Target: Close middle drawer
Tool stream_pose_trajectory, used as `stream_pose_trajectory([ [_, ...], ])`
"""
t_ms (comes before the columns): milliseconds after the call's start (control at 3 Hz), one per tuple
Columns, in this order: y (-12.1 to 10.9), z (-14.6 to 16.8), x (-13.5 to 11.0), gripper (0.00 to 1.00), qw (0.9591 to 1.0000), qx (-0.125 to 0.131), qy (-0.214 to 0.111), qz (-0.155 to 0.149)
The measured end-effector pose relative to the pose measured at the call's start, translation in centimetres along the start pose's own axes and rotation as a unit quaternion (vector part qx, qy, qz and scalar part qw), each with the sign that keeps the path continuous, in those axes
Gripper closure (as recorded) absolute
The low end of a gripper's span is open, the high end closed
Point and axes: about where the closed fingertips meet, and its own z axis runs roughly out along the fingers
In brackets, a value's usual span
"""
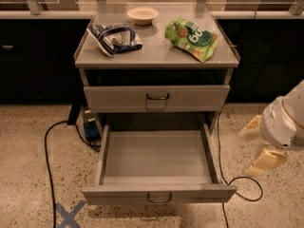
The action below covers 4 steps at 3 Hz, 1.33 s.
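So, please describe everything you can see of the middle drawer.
The middle drawer is a wide, shallow tray of grey metal, pulled far out below the taller-fronted drawer. Its low front carries a small dark wire handle at centre. The inside is bare. Nothing touches it; the pincer hangs open to its right, apart.

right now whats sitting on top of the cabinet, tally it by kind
snack bags: 2, a blue-and-white bag and a green bag
bowl: 1
total: 3
The gripper is not on top; it hangs to the right of the open middle drawer.
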Motion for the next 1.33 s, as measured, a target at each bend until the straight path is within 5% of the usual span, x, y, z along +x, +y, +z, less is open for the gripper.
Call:
stream_pose_trajectory([
  [667, 2.5, 9.8, -0.4, 0.88, 0.9985, -0.011, -0.045, -0.028],
  [1000, 3.2, 13.6, 0.9, 1.0, 0.9986, -0.002, -0.048, -0.02],
  [1333, 3.3, 13.7, 0.9, 1.0, 0.9986, -0.003, -0.049, -0.019],
])
